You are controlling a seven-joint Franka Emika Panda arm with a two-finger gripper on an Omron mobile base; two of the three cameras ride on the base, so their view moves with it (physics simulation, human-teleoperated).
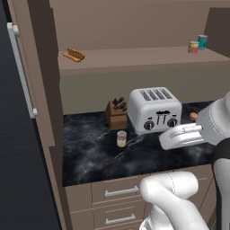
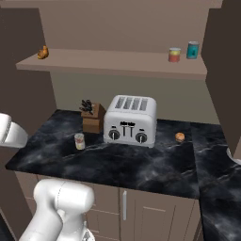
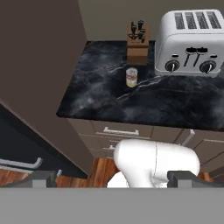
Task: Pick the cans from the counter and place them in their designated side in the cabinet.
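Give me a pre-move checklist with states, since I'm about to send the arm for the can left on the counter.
1. Cream-yellow can upright on the counter: ok.
2. Space around it: knife block and toaster stand behind, apart from it: ok.
3. End effector empty, fingers spread: ok.
4. End effector lined up over the can: not ok; it is far back, off the counter.
5. Red-orange can already on the cabinet shelf beside the teal-blue can: ok.

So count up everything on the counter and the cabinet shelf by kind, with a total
Cans: 3 (cream-yellow can, red-orange can, teal-blue can)
Toaster: 1
Knife block: 1
Small orange food item: 1
Bread-like item: 1
Total: 7
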